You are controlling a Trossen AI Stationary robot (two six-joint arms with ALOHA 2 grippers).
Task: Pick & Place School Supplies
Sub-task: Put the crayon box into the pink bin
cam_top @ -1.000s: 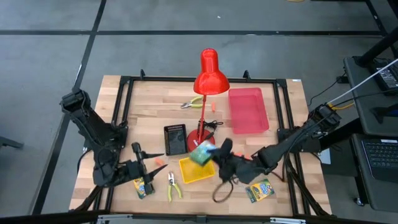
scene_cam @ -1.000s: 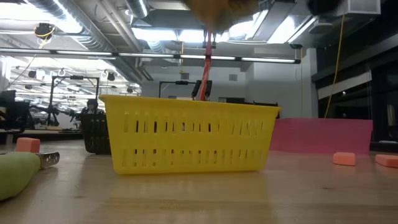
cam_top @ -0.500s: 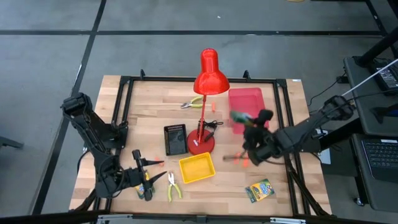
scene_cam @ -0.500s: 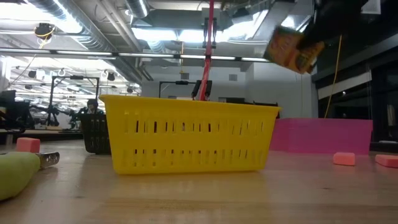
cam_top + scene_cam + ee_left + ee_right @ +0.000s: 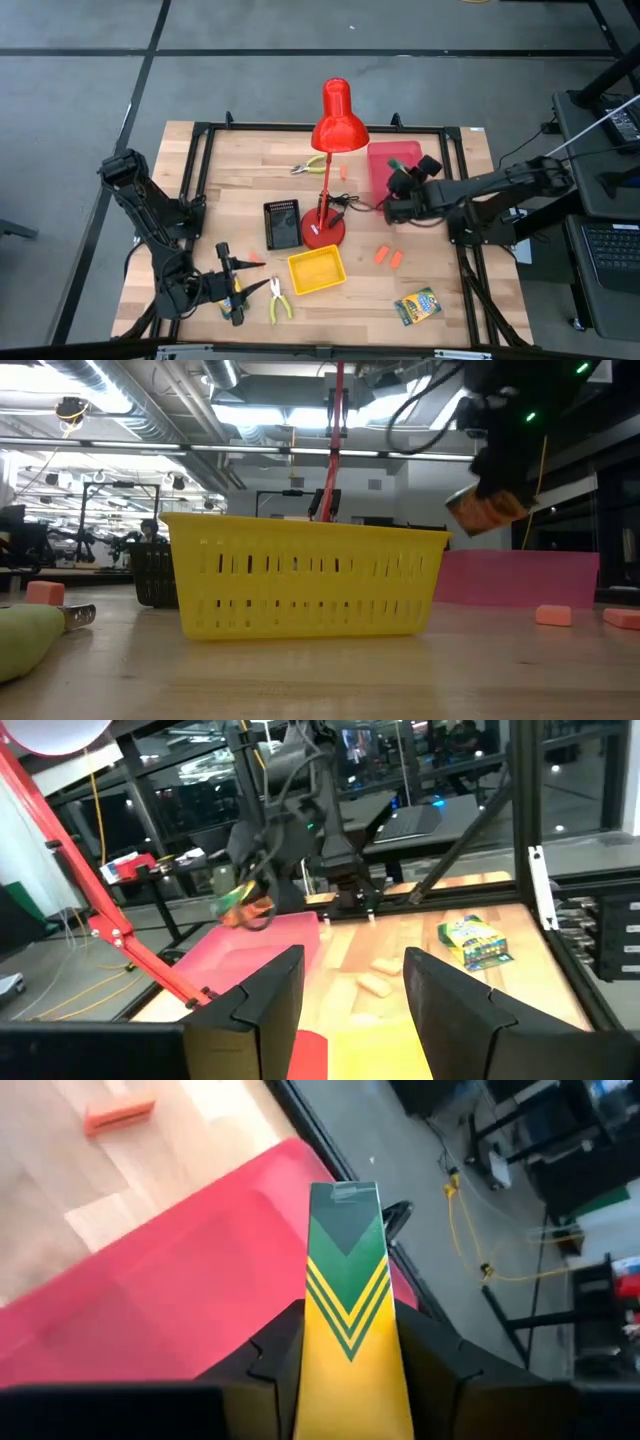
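My right arm stretches level across to the pink tray (image 5: 400, 178), its claw (image 5: 398, 183) clamped around a crayon box (image 5: 349, 1310) above it.

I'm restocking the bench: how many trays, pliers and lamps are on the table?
Trays: 3 (pink tray, black tray, yellow tray)
Pliers: 2 (far pliers, near pliers)
Lamps: 1 (red lamp)
Total: 6

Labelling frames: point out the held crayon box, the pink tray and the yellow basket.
held crayon box (image 5: 348, 1350), right wrist view, yellow face.
pink tray (image 5: 402, 195), high view, bare floor.
yellow basket (image 5: 300, 585), low view, slotted front wall.
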